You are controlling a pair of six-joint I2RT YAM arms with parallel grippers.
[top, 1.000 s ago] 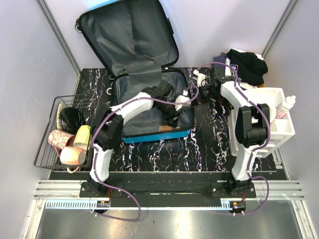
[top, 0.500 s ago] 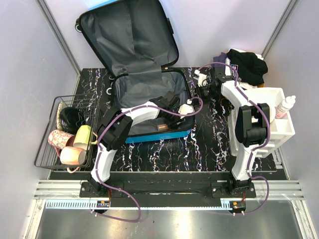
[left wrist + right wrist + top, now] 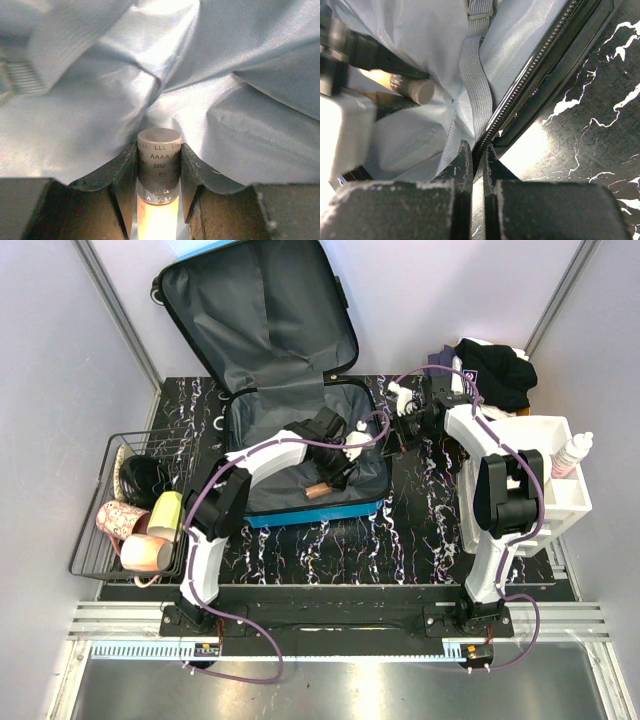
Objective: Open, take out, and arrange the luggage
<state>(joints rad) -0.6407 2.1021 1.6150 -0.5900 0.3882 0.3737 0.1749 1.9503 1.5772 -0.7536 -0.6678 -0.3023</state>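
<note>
The luggage (image 3: 262, 325), a bright-blue hard-shell case, lies open on the black marbled table (image 3: 420, 535). Its lid is propped upright against the back wall and its grey-lined base lies flat, directly beneath the left gripper (image 3: 330, 482). That gripper reaches down into the base with its fingers (image 3: 125, 170) pressed against either side of a tube (image 3: 314, 490). In the left wrist view the tube's grey cap, printed with letters, juts past the fingertips, with crumpled grey lining (image 3: 90, 110) just beyond it. The right gripper (image 3: 392, 436) sits at the case's right-hand rim, its two fingers (image 3: 464, 160) drawn nearly together and pinching the edge by the zip band (image 3: 540, 65). A grey strap (image 3: 472, 80) runs across the lining just ahead of its fingertips. In the right wrist view, the left gripper and its capped tube show ahead and to the left. Well to the left of the left gripper stands a wire basket (image 3: 165, 447) with cups (image 3: 140, 552). To the right of the right gripper sits a white organiser (image 3: 565, 505) holding a bottle (image 3: 574, 454), and beyond the gripper lies a heap of dark clothing (image 3: 495, 372).
</note>
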